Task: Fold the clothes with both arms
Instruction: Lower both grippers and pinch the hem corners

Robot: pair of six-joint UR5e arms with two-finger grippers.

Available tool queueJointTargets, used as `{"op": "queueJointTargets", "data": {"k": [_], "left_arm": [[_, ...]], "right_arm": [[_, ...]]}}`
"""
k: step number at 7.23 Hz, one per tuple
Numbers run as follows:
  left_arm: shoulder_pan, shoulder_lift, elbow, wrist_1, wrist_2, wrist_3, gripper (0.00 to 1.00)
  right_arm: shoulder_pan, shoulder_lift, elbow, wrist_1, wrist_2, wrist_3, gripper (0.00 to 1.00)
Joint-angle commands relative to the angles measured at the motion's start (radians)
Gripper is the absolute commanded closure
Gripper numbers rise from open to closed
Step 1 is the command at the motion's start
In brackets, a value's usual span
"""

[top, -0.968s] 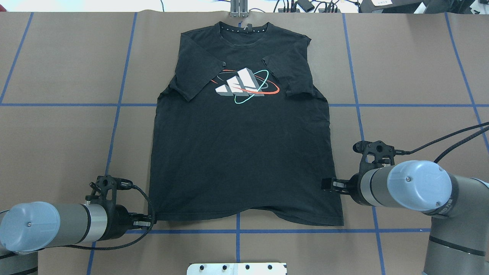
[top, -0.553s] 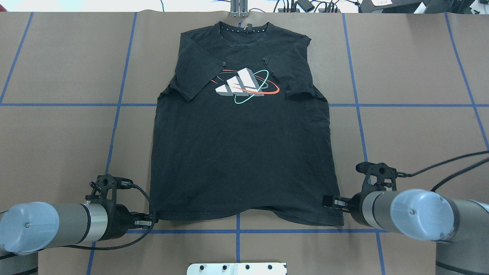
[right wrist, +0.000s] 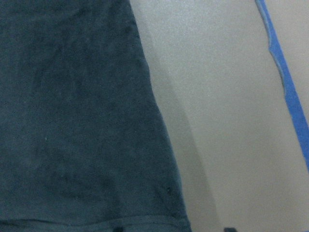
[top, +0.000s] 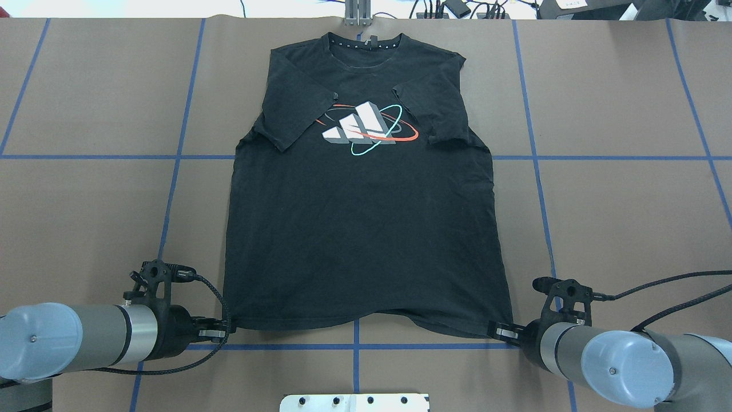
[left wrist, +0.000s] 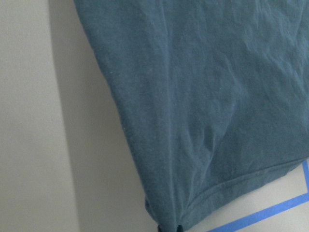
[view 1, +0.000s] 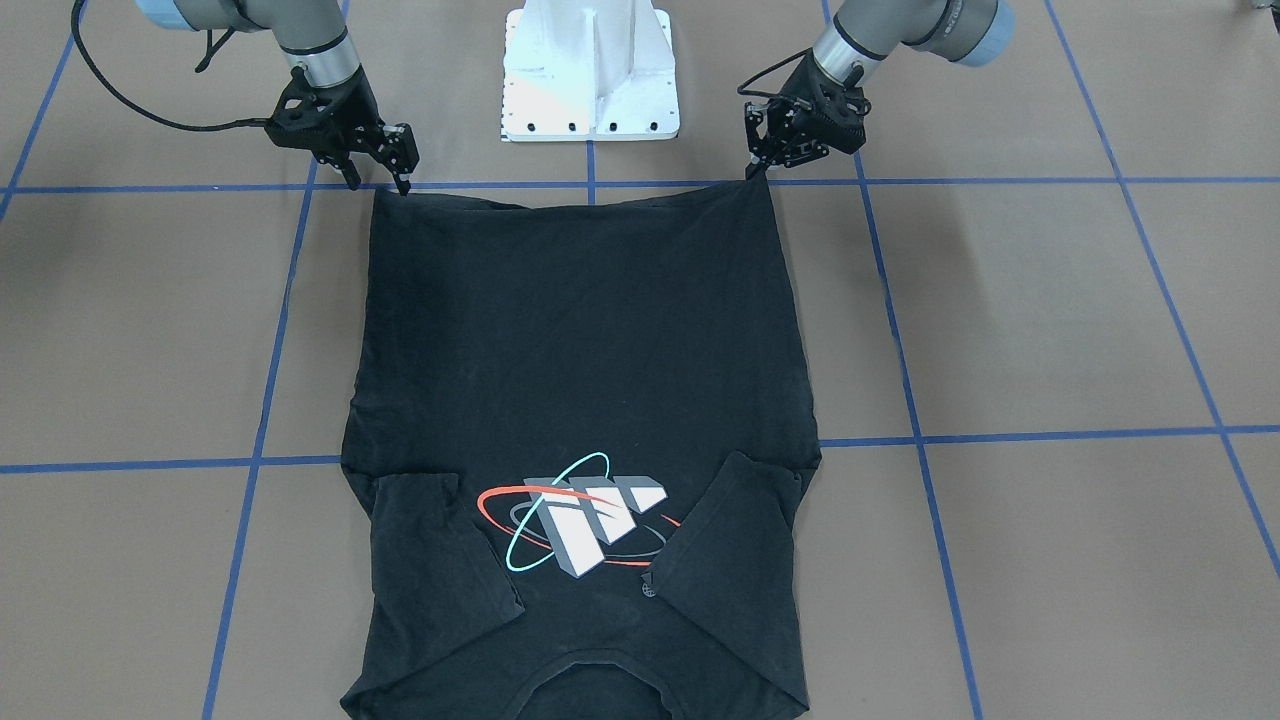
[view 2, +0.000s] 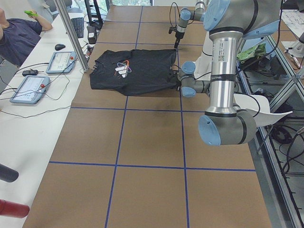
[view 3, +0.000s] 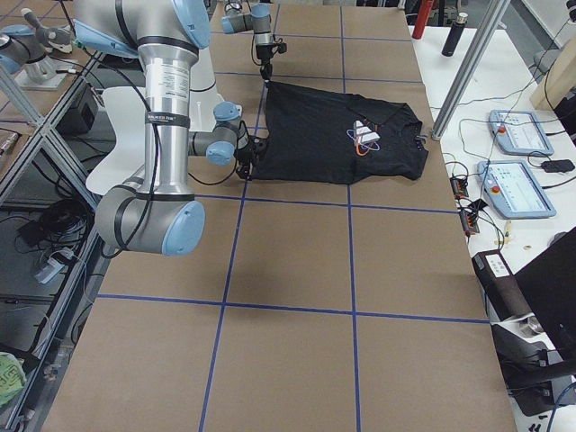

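Moved: right gripper [top: 503,331] has come down the side edge of the T-shirt [top: 360,240] to its near hem corner; left gripper [top: 220,331] stays at the other hem corner.
Overhead: T-shirt lies flat on the table [top: 617,114], logo [top: 366,129] up, collar at the far edge, both sleeves folded onto the chest. Its hem lies just beyond a blue tape line [top: 412,346]. Jaw gaps are unreadable here.
Front-facing: only this view separates the tools. Right gripper's jaws stand wide, straddling its corner. Left gripper is narrow, pinched on its corner, which rises to a small peak. White pedestal [view 1: 590,70] stands between the arms.
Left side: near left arm [view 2: 223,80] hides part of the hem. One operator [view 2: 16,35] sits by two consoles [view 2: 62,61] on a side bench.
Right side: right arm [view 3: 166,117] is nearest, and the T-shirt lies beyond its gripper.
Left wrist: hem corner sits between two close jaw tips, and creases run into it.
Right wrist: one jaw tip is over cloth, the other over bare table.
Count: one T-shirt, two sleeves, two arms, two grippers.
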Motion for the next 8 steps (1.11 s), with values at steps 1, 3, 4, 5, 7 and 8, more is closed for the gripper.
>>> {"op": "queueJointTargets", "data": {"k": [1, 3, 4, 5, 7, 8], "left_arm": [[0.000, 0.002, -0.002, 0.000, 0.000, 0.000, 1.00], [0.000, 0.002, -0.002, 0.000, 0.000, 0.000, 1.00], [0.000, 0.002, -0.003, 0.000, 0.000, 0.000, 1.00], [0.000, 0.002, -0.003, 0.000, 0.000, 0.000, 1.00], [0.000, 0.002, -0.003, 0.000, 0.000, 0.000, 1.00], [0.000, 0.002, -0.003, 0.000, 0.000, 0.000, 1.00]], "right_arm": [[-0.004, -0.002, -0.001, 0.001, -0.003, 0.000, 0.59], [-0.003, -0.004, -0.001, 0.001, -0.003, -0.004, 0.63], [-0.003, -0.004, -0.001, 0.001, -0.002, -0.004, 0.62], [-0.003, -0.004, -0.002, 0.001, -0.001, -0.004, 0.62], [-0.003, -0.004, -0.005, -0.001, -0.001, -0.006, 0.62], [-0.004, -0.004, -0.015, -0.001, -0.001, -0.006, 0.63]]}}
